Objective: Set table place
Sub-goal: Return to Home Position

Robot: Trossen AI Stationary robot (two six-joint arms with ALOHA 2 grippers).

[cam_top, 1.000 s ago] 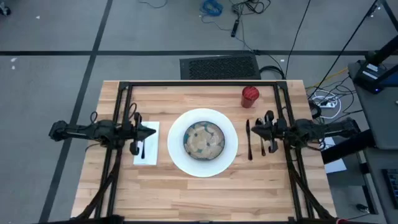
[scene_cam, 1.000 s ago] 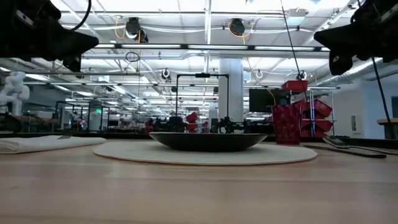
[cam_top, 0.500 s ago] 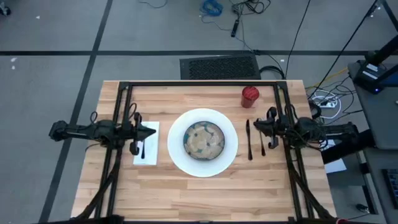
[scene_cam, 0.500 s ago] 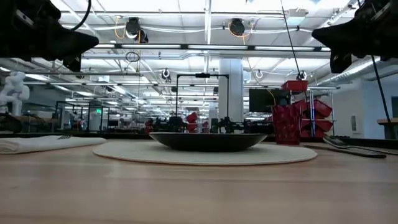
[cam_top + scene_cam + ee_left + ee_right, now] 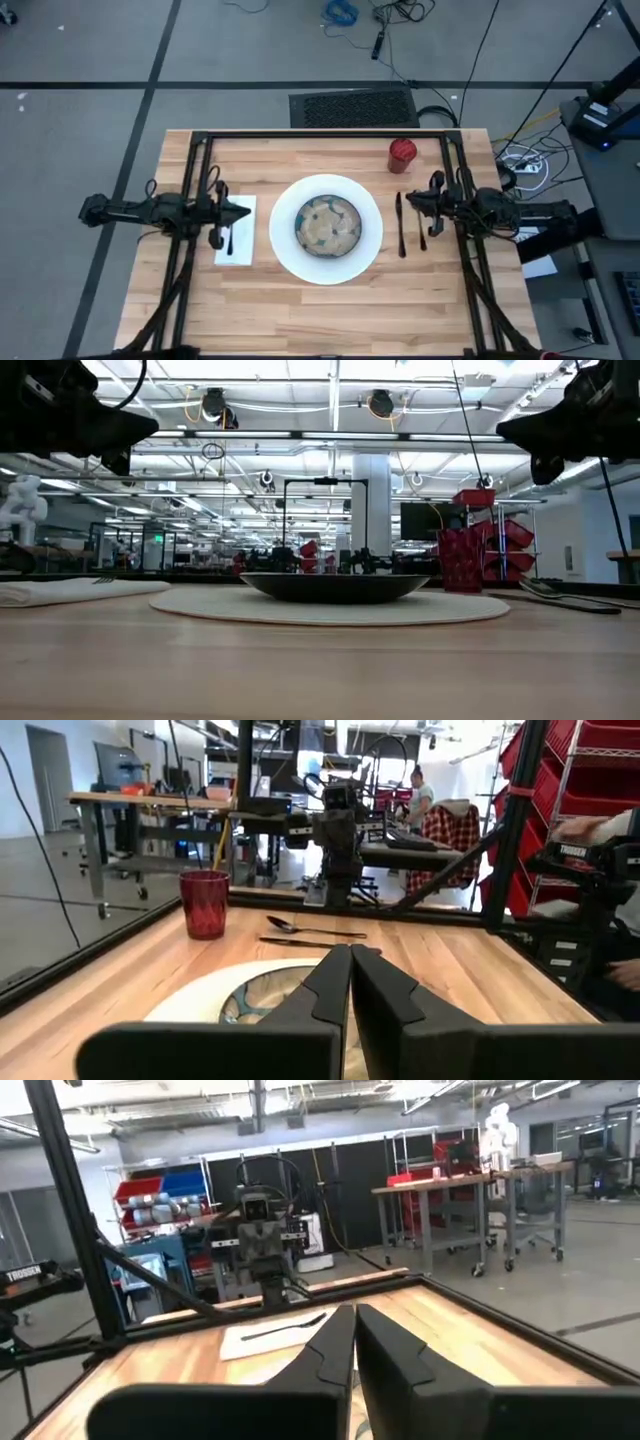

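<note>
1. The table (image 5: 330, 310) is taken in from above. The large white placemat (image 5: 285, 250) is found at its middle, and the speckled bowl (image 5: 327, 223) is set on the placemat, centred.
2. On the left arm's side the white napkin (image 5: 246, 248) is laid just beside the placemat, with a narrow strip of wood between them. The fork (image 5: 229, 240) is laid lengthways on the napkin and is partly covered from above by the arm.
3. On the right arm's side the knife (image 5: 400, 225) is placed just beside the placemat's rim. The spoon (image 5: 421, 236) is placed parallel to it, one step further out.
4. The red cup (image 5: 402, 152) is stood upright near the far edge, beyond the knife's tip and apart from the placemat.
5. The left gripper (image 5: 243, 211) is held above the napkin, pointed towards the placemat. In its wrist view the fingers (image 5: 330, 982) are seen pressed together with only a hairline seam between them, and nothing is gripped.
6. The right gripper (image 5: 411, 202) is held above the knife and spoon, also pointed at the placemat. Its fingers (image 5: 335, 1342) are likewise closed on nothing.
7. From table height both grippers are caught high in the upper corners, well clear of the wood.
</note>
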